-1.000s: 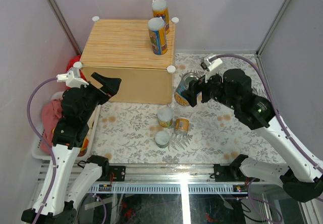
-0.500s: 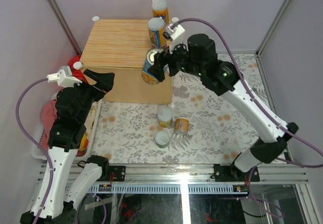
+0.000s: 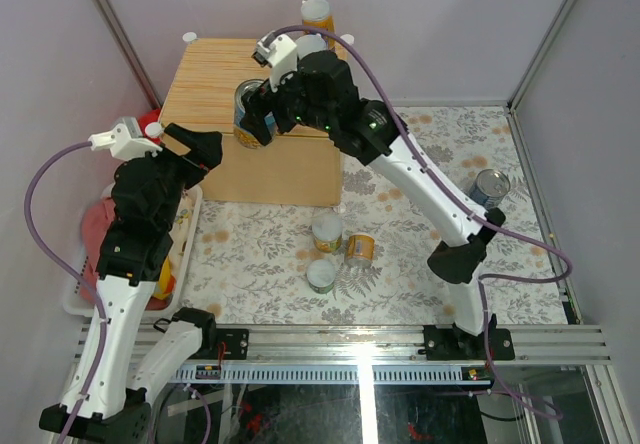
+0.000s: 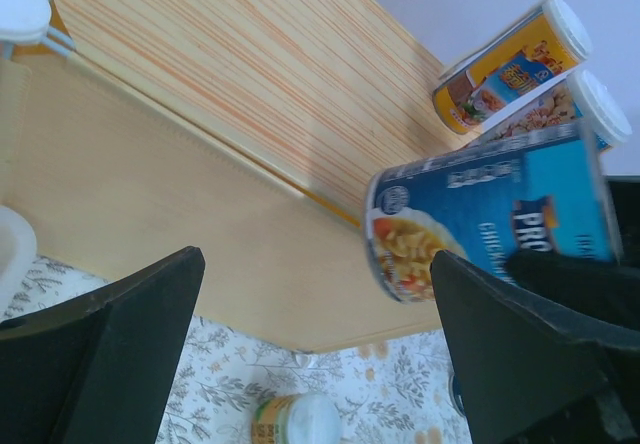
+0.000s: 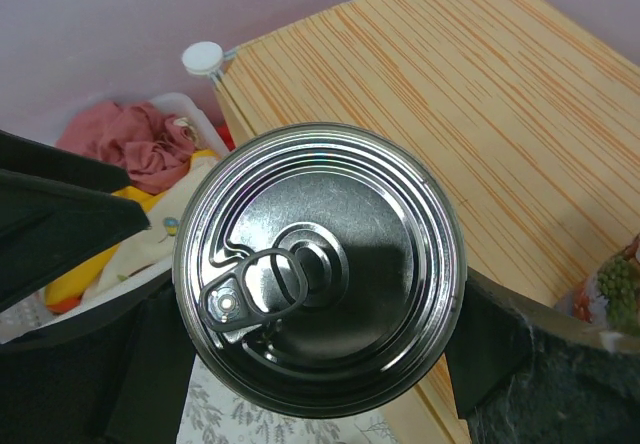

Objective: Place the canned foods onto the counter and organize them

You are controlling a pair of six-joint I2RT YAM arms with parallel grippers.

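1. R gripper [image 3: 262, 114] is pinching blue can [image 4: 490, 219], fingers pressed on either side of the body. Silver pull-tab lid faces its wrist cam.
2. Can hangs tilted under R gripper, over the counter [image 3: 215, 79], near front edge of the striped plank top. Can't tell if its base touches the wood; angle is poor.
3. L gripper [image 4: 315, 259] is spread wide, nothing betw. its fingers. It sits left of R gripper and nearer the bases, off the counter's front-left corner.
4. Straight ahead of L gripper: counter's plain light-wood front face. Blue can is up and to its right.
5. Beyond R gripper, toward back-right of counter: orange tall tin [image 4: 510, 59], w/ second tall tin [image 4: 590, 114] just beside it.
6. White round knob [image 3: 189, 37] at counter's back-left corner, well beyond L gripper.
7. Surface: floral cloth [image 3: 420, 254], grey-tan leaf print. Three small tins [image 3: 327, 232] are clustered on it, well apart from both grippers, toward the bases.
8. Another blue tin [image 3: 490, 186] stands on the cloth far right of R gripper.
9. Left of L gripper: white basket [image 3: 72, 294] w/ red and yellow clothes [image 3: 100, 226].
10. Room: pale lilac wall panels [image 3: 450, 24] on three sides, metal corner post [image 3: 118, 34], alu rail [image 3: 400, 336] along near edge.
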